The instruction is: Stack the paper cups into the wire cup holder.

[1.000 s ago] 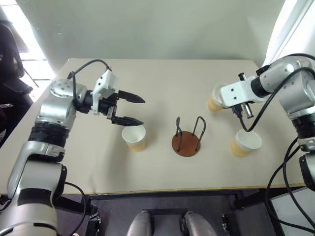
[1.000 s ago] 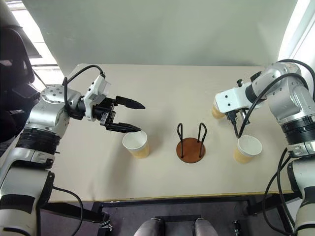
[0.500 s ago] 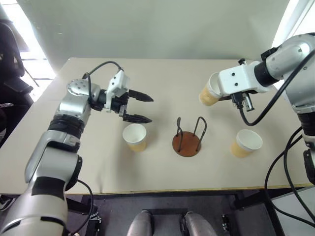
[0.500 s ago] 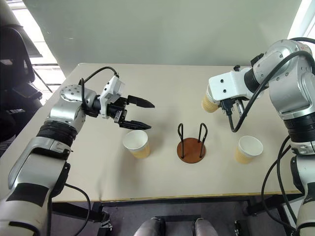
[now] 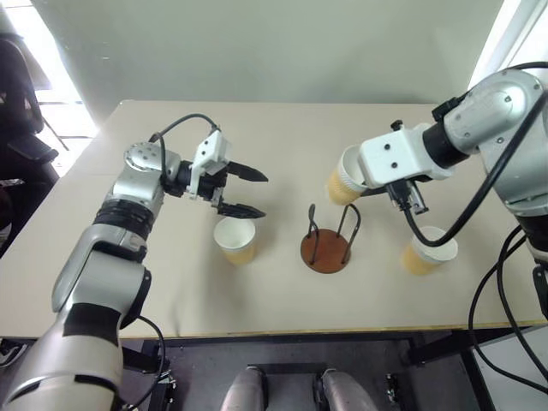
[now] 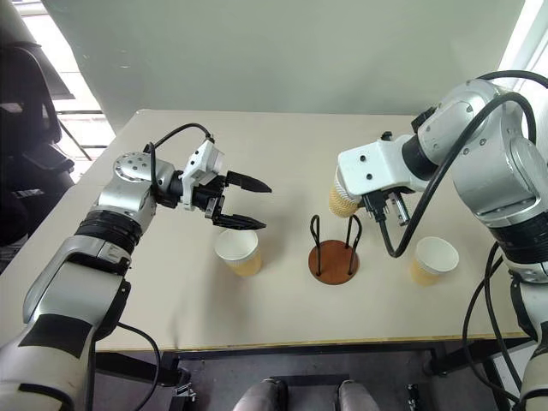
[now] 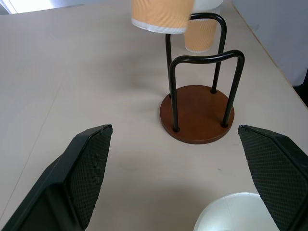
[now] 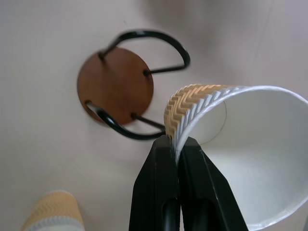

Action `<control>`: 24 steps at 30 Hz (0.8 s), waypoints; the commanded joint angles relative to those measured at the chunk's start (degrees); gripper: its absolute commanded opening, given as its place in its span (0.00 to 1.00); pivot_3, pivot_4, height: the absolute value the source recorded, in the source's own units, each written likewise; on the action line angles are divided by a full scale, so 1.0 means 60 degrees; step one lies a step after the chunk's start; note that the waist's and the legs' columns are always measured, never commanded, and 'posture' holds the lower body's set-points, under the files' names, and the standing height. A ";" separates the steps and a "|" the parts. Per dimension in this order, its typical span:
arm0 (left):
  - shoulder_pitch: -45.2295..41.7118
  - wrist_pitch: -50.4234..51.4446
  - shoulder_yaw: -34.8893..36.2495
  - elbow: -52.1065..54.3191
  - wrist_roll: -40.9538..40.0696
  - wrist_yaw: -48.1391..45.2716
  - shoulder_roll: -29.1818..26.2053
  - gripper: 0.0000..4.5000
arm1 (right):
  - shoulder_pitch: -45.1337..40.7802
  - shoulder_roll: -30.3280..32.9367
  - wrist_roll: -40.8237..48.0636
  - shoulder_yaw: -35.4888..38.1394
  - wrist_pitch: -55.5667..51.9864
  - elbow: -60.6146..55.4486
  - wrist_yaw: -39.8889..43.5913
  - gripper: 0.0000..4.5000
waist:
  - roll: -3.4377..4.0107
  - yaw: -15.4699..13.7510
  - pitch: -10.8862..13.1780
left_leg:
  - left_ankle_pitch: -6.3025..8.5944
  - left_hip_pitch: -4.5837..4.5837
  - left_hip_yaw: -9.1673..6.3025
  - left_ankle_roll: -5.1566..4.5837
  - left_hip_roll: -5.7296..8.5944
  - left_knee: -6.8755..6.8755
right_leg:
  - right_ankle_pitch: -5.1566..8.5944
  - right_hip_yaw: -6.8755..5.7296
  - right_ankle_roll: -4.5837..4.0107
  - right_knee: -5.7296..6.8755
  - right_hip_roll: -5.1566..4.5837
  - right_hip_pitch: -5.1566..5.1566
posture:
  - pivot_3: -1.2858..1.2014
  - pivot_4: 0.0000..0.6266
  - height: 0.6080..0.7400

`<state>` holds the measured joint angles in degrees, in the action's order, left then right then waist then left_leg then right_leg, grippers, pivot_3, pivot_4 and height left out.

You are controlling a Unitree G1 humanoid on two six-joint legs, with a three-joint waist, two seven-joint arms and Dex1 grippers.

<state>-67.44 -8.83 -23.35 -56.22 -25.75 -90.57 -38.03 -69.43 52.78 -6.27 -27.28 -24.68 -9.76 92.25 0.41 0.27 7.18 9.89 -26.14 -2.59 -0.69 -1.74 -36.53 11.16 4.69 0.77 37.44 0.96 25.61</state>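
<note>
Wire cup holder (image 6: 334, 259) empty; right gripper (image 8: 176, 144) pinches one paper cup (image 5: 344, 176) above it, left gripper (image 6: 244, 202) gapes wide, two cups (image 6: 239, 251) (image 6: 432, 259) remain tabled.

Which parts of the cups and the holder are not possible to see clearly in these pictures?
- Held cup: right wrist view, far rim cut by the edge; eye views, the white wrist housing covers its mouth.
- Cup under the left end effector: left wrist view, cut by the bottom edge.
- Third cup: a black cable crosses it.
- Wire cup holder: fully visible.
</note>
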 commanded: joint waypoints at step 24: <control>-0.0213 -0.0109 0.0252 0.0177 -0.0166 -0.0321 -0.0330 1.00 | 0.0295 0.0291 0.0688 -0.0511 0.0017 -0.0858 0.0041 0.01 | 0.0000 -0.0011 0.0000 | -0.0003 0.0000 0.0002 -0.0004 0.0000 -0.0027 | -0.0002 0.0002 0.0004 0.0002 0.0001 -0.0008 | 0.52 0.24 1.00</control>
<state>-67.44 -8.77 -23.30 -56.18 -25.84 -90.59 -39.28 -67.40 54.70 -2.38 -30.95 -24.85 -13.85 92.27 0.41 0.20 7.17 9.87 -26.14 -2.58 -0.71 -1.74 -36.70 11.14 4.70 0.79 37.45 0.96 25.55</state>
